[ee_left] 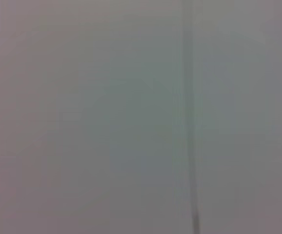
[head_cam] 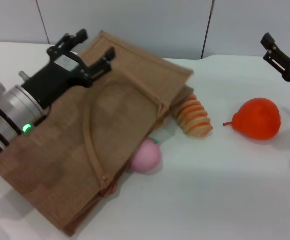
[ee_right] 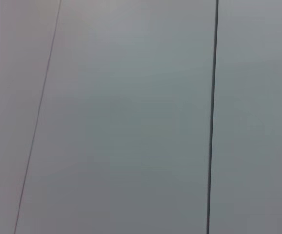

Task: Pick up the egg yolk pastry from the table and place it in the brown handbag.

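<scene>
In the head view the left gripper [head_cam: 87,47] hovers over the brown handbag [head_cam: 64,150], jaws apart — wrist views seemingly show only wall.

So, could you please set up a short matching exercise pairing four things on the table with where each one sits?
Things:
1. pink ball
2. ridged bread loaf
3. orange pear
4. left tool

Places:
A. alone on the white table, toward the robot's right
B. above the far part of the brown handbag
C. against the handbag's near right edge
D. at the handbag's right edge, farther back

Pairs: 1-C, 2-D, 3-A, 4-B
</scene>
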Available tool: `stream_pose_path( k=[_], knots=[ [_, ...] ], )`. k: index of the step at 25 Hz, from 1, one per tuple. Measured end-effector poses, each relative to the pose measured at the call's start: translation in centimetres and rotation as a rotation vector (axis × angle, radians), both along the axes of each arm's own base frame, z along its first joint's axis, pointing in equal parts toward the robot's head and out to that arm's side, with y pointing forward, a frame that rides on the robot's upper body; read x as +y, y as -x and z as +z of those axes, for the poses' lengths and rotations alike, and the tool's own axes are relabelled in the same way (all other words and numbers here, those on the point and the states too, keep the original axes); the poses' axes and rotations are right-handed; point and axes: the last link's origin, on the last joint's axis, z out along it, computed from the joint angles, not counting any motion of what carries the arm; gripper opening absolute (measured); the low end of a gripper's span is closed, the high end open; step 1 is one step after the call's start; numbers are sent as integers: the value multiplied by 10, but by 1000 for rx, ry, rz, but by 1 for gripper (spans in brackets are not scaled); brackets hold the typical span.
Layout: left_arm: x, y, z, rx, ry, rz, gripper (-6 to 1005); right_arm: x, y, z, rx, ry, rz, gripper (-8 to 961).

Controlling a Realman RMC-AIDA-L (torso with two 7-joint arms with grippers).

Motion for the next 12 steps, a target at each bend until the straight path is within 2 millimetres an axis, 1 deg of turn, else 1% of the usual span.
stream_pose_path(
  k=[1, 2, 3, 6, 9, 12],
  knots=[
    [-4, -4, -3, 7, -10, -32, 800, 0, 0, 0, -2, 1, -4, 893],
    [-12, -11, -6, 1, -27, -97, 816, 1, -1, 0, -3, 1, -7, 893],
    [-12, -11, -6, 1, -27, -97, 819, 1, -1, 0, -3, 0, -9, 893],
    [-22, -17, 1, -52, -80, -159, 827, 2, -3, 2, 3, -13, -23, 893],
    [-26, -11, 13, -121, -187, -114, 836, 4, -9, 6, 30, -41, -74, 893],
    [-27, 3, 28, -205, -328, 1, 844, 6, -19, 11, 76, -86, -149, 893]
  ],
)
